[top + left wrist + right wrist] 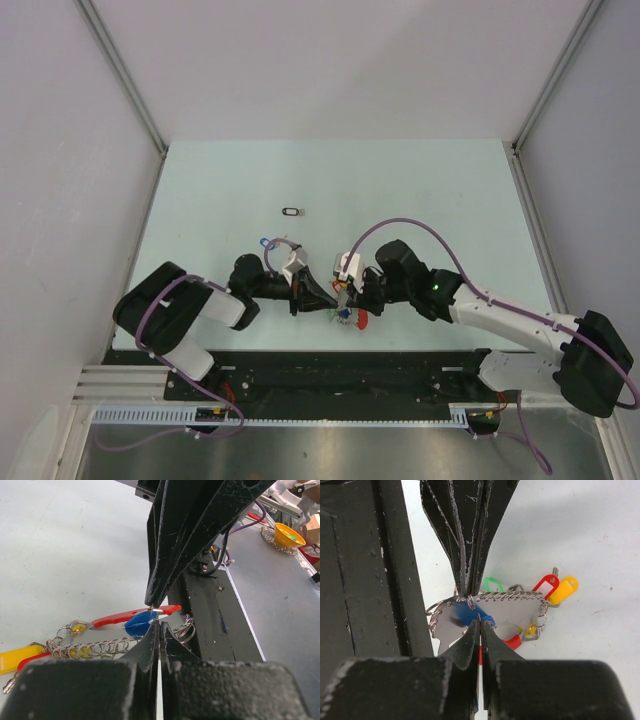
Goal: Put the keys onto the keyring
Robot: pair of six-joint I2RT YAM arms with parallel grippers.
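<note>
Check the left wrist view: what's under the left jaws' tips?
Under the left gripper, jaws shut, show a blue tag, the keyring's red band and a silver ring. The jaws cover the blue tag's key, so whether it is threaded is hidden.

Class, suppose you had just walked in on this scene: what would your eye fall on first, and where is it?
The two black tools, left tool and right tool, both shut, meet tip to tip close to the near edge of the pale table, right over the keyring. Its bright tags in red, yellow and green fan out beside them. Farther back, a lone black-tagged key lies apart.
</note>
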